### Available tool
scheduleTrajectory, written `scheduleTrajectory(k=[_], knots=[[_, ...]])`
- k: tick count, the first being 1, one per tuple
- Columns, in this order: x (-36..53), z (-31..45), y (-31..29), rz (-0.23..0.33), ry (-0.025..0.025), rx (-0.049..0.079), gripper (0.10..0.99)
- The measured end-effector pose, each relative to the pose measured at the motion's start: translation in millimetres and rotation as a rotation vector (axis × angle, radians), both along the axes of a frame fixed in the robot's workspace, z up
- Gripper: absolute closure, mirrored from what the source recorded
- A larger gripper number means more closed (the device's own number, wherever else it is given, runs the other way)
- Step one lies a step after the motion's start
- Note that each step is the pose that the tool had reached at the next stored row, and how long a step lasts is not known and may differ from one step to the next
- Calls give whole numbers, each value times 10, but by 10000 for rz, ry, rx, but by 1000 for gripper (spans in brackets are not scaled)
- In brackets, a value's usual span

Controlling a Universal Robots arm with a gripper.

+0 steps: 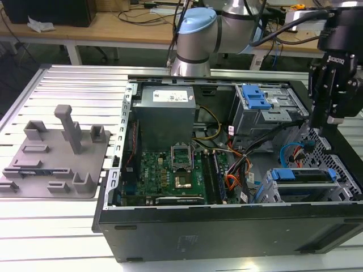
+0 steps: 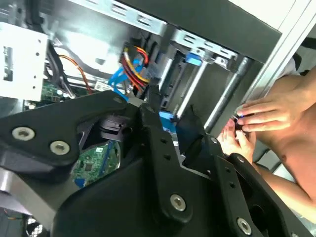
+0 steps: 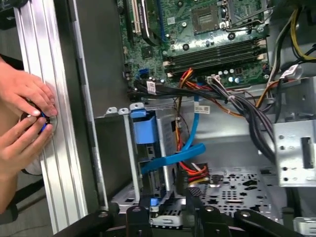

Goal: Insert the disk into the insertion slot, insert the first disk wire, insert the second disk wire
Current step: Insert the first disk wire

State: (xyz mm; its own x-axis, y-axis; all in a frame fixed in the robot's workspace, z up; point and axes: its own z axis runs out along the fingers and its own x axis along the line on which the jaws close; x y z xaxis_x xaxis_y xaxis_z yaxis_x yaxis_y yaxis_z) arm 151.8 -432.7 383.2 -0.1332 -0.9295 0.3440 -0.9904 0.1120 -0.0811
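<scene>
Looking at the exterior view, I see the open black computer case lying on the slotted aluminium tabletop, towards its edge at the exterior view's right. A grey moulded fixture block sits near the opposite edge. The flat silver disk in its bright blue plastic frame sits inside the small grey perforated metal insertion slot, in the near corner of the case at the exterior view's right. A loose blue wire curls just above it. My black gripper hangs over that corner, clear of the disk. The grey box-shaped power supply and the green circuit board take up the other half of the case.

In the second wrist view the gripper has its jaws apart, with a strip of blue frame showing through the gap. A person's hands are at the tabletop's edge rail.

In the first wrist view the jaws of the gripper are again spread, above the disk seated in the insertion slot. The blue wire lies across it, unplugged at its flat end. One hand and a second pinch something small on the tabletop rail beside the case.
</scene>
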Motion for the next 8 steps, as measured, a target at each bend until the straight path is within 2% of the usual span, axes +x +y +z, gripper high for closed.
scheduleTrajectory(k=[2,4,8], knots=[[-1,-28,59,115,-44,-17,675],[-19,-53,60,192,-101,-16,675],[-77,-102,60,305,-153,-17,675]])
